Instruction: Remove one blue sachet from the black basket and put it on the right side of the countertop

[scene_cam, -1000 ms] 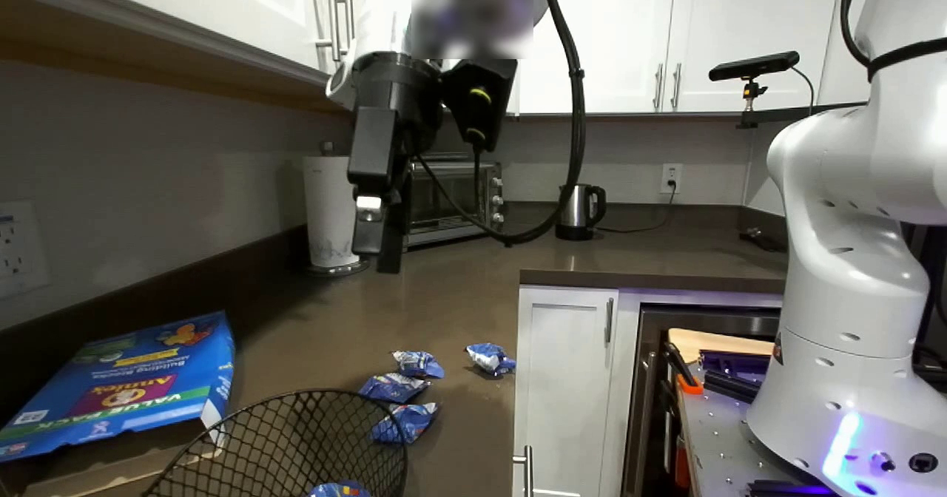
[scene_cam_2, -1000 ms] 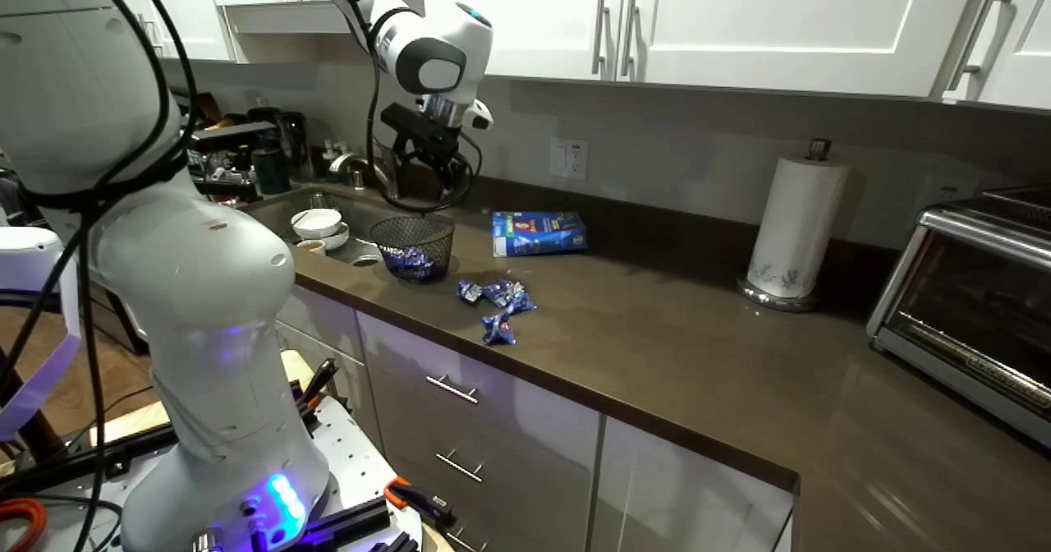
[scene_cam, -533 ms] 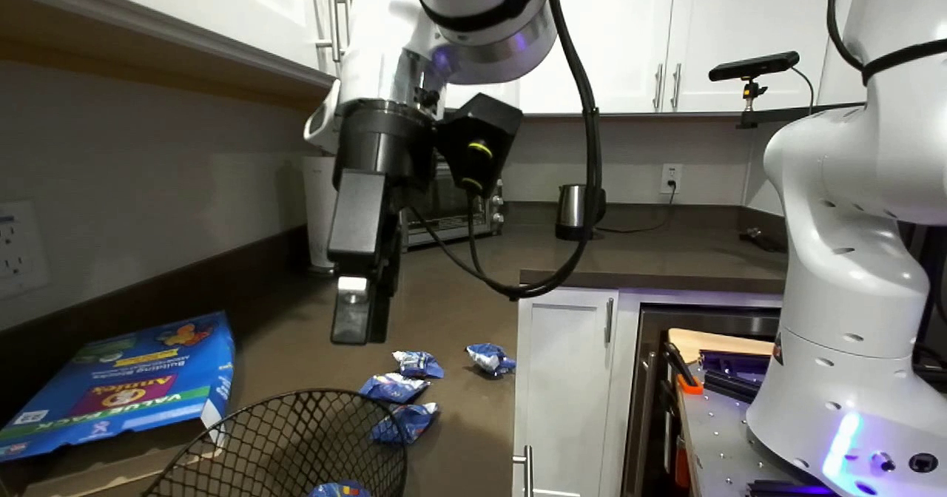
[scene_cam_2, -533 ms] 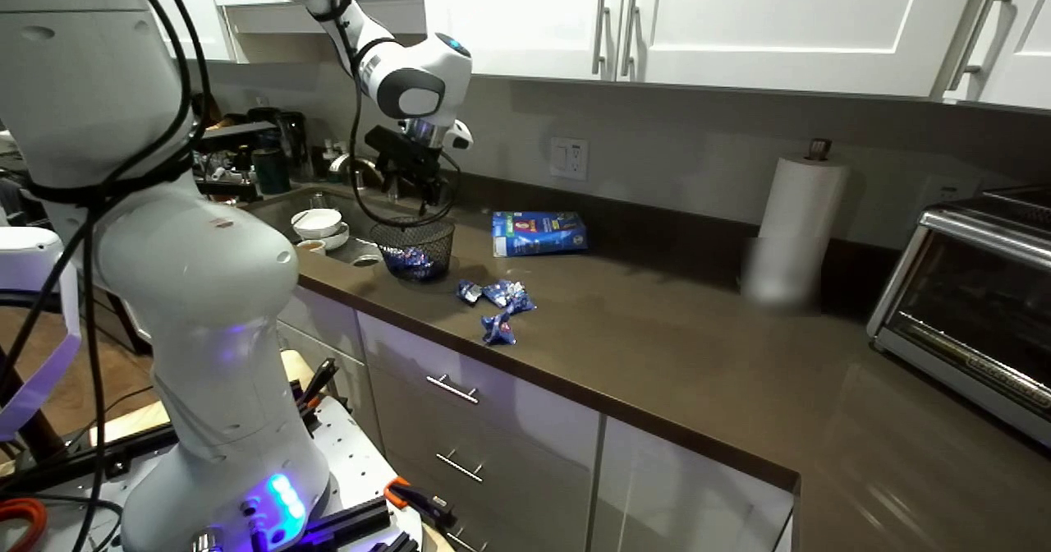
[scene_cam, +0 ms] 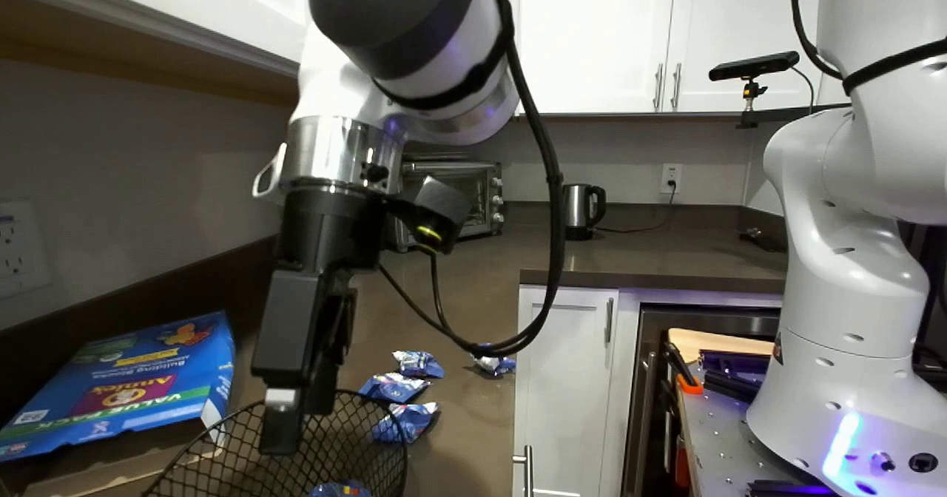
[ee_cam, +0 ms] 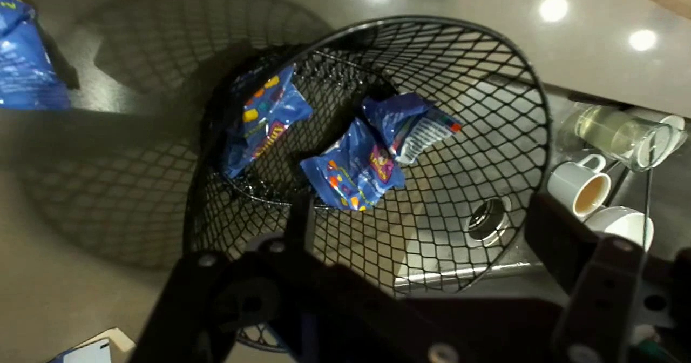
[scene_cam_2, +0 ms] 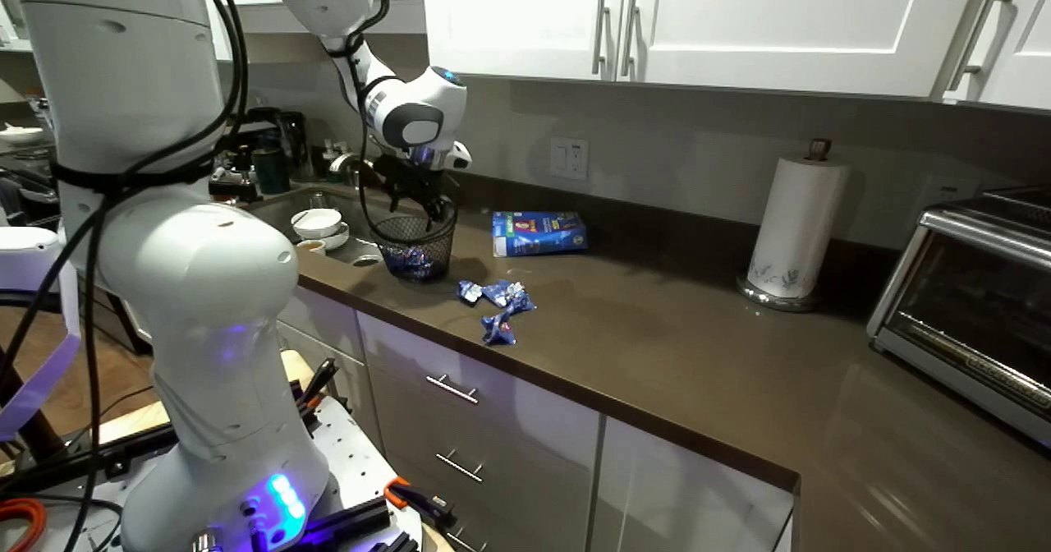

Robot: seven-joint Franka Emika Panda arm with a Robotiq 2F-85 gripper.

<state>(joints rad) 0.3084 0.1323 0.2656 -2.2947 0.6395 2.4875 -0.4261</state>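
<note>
The round black basket (scene_cam: pixel 288 445) stands on the dark countertop (scene_cam_2: pixel 657 330), beside the sink. In the wrist view the basket (ee_cam: pixel 532 82) holds several crinkled blue sachets: a blue sachet (ee_cam: pixel 353 166) in the middle, one behind it (ee_cam: pixel 413 125) and one to the left (ee_cam: pixel 264 120). More blue sachets (scene_cam: pixel 405 421) lie on the countertop beside it. My gripper (scene_cam: pixel 302 416) points down over the basket's mouth. In the wrist view the gripper (ee_cam: pixel 424 209) is open, fingers wide apart, nothing between them. I cannot tell how far the fingertips are below the rim.
A flat blue printed box (scene_cam: pixel 126 379) lies near the wall beside the basket. A sink with white bowls (scene_cam_2: pixel 316 223) and a mug (ee_cam: pixel 580 187) borders the basket. A paper towel roll (scene_cam_2: pixel 792 232) and a toaster oven (scene_cam_2: pixel 977 305) stand further along. Upper cabinets (scene_cam_2: pixel 739 18) hang above.
The arm has come down and over the basket; the gripper went from high above the countertop to the basket's mouth. The sachets, basket and box have not moved.
</note>
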